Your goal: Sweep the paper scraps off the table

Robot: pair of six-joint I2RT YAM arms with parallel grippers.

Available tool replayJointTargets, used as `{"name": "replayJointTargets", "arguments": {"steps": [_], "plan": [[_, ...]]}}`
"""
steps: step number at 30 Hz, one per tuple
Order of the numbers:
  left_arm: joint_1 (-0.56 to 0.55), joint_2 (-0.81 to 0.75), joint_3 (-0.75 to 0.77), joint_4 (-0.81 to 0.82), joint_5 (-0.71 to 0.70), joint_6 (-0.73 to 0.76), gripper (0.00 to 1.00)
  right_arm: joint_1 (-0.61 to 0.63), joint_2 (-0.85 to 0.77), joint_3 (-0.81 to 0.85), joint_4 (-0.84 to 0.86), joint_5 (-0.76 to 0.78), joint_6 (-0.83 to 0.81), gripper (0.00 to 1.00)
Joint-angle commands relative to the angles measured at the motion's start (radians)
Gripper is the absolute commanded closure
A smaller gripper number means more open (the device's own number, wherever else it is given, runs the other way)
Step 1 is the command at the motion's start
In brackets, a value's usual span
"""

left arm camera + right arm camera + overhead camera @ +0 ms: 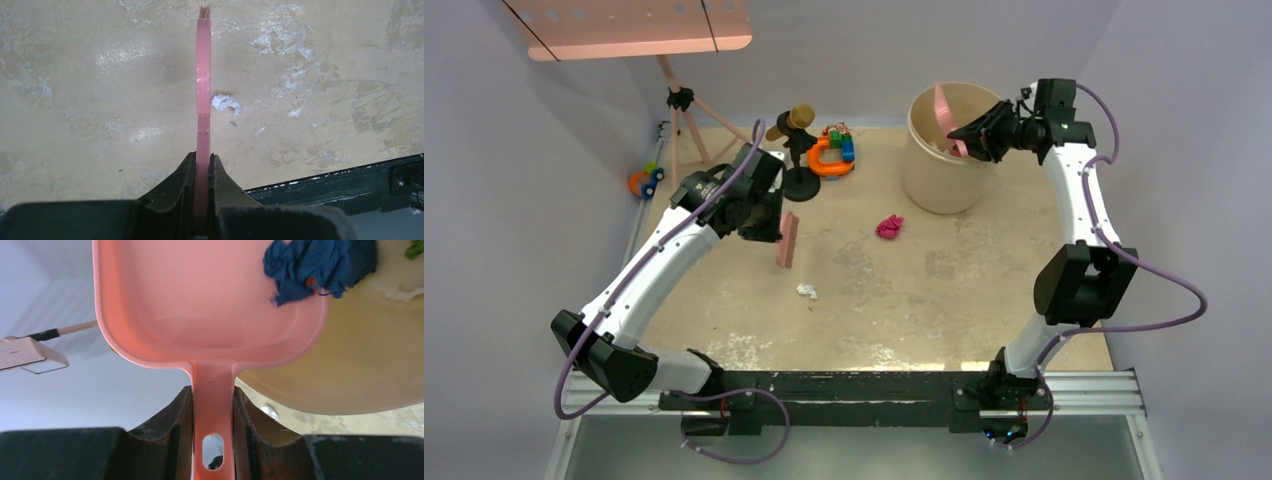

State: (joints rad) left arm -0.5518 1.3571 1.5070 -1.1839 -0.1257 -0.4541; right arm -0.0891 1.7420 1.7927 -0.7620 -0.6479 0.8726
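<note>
My left gripper (769, 222) is shut on the pink brush (787, 240), held over the table (924, 300) left of centre; in the left wrist view the brush (203, 75) runs straight up from my jaws. A white paper scrap (806, 291) lies on the table just right of the brush (226, 103). A pink scrap (889, 227) lies mid-table. My right gripper (984, 130) is shut on the pink dustpan's handle (213, 405), tipping the pan (944, 115) over the beige bucket (944, 150). A blue scrap wad (315, 265) sits at the pan's right edge.
A black stand with a gold-coloured head (798, 150) and bright toy blocks with an orange ring (832, 150) stand at the back of the table. A wooden tripod (686, 110) stands back left. A small toy (646, 181) lies off the left edge.
</note>
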Motion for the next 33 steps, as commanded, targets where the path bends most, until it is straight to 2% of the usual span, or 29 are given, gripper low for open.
{"name": "replayJointTargets", "arguments": {"steps": [1,5,11,16,19,22,24,33], "plan": [[0.005,-0.006,0.01,0.036,0.012,-0.006,1.0,-0.016,-0.077,-0.066,0.197,-0.125,0.101,1.0],[0.004,-0.008,0.01,0.044,0.024,0.003,1.0,-0.023,-0.108,-0.123,0.326,-0.183,0.149,1.0],[0.005,-0.015,0.01,0.053,0.043,0.005,1.0,-0.032,-0.19,-0.303,0.707,-0.305,0.301,1.0],[0.004,-0.018,0.008,0.053,0.044,0.005,1.0,-0.043,-0.201,-0.452,0.867,-0.33,0.342,1.0],[0.005,-0.018,0.007,0.053,0.05,0.004,1.0,-0.059,-0.19,-0.573,1.058,-0.366,0.454,1.0],[0.005,-0.023,0.003,0.054,0.056,0.002,1.0,-0.073,-0.185,-0.7,1.34,-0.362,0.636,1.0],[0.004,-0.025,0.001,0.055,0.058,0.0,1.0,-0.077,-0.181,-0.725,1.445,-0.359,0.706,1.0],[0.003,-0.031,-0.011,0.067,0.085,-0.001,1.0,-0.077,-0.22,-0.551,1.312,-0.404,0.597,1.0]]}}
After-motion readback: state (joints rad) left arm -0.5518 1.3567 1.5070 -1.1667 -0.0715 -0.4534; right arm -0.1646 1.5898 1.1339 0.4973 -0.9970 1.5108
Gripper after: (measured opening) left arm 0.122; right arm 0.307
